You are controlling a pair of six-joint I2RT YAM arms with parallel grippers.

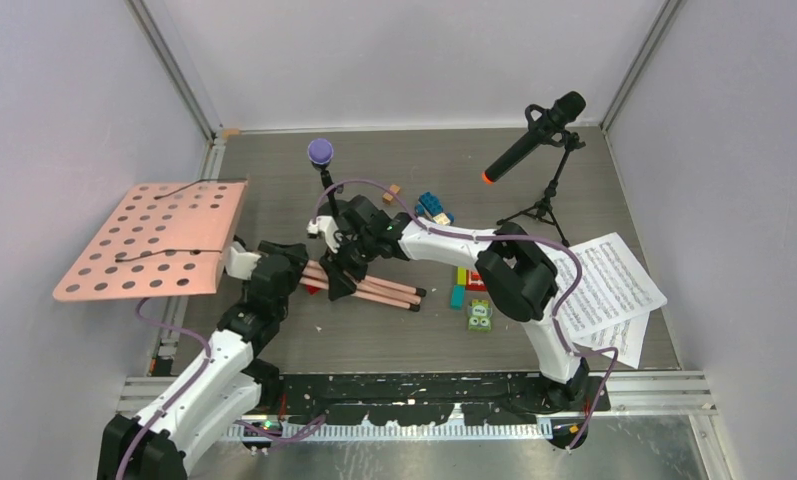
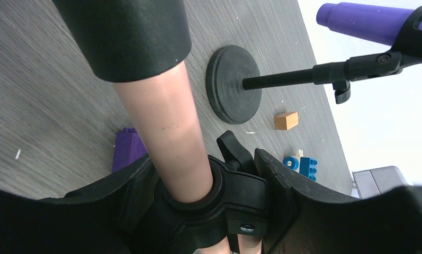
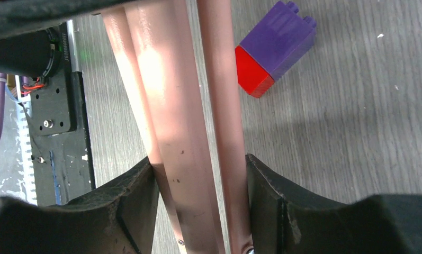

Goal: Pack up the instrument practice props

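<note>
The pink sheet-music holder [image 1: 154,240] is held tipped over above the table [image 1: 274,170]. Its perforated plate juts out at 9 o'clock, and its folded legs [image 1: 389,290] run from the middle toward 4 o'clock.

Both arms have hold of it. The left gripper [image 1: 274,270] clamps the black collar [image 2: 219,196] on the pink pole, with a finger pressed to each side. The right gripper [image 1: 346,270] is closed on the bundled legs, and both pads touch the tubes in the right wrist view. A purple and red brick [image 3: 275,47] sits on the wood just beside those legs.

At 11 o'clock the purple-headed microphone [image 1: 320,152] stands upright in its round-based support [image 2: 232,84]. At 2 o'clock the black orange-tipped microphone [image 1: 534,135] slants across the top of a tripod support [image 1: 546,205]. The white note sheets [image 1: 614,290] lie overlapped at 3 o'clock, partly under the right arm. A few coloured bricks [image 1: 471,300] lie between the legs and the sheets.
</note>
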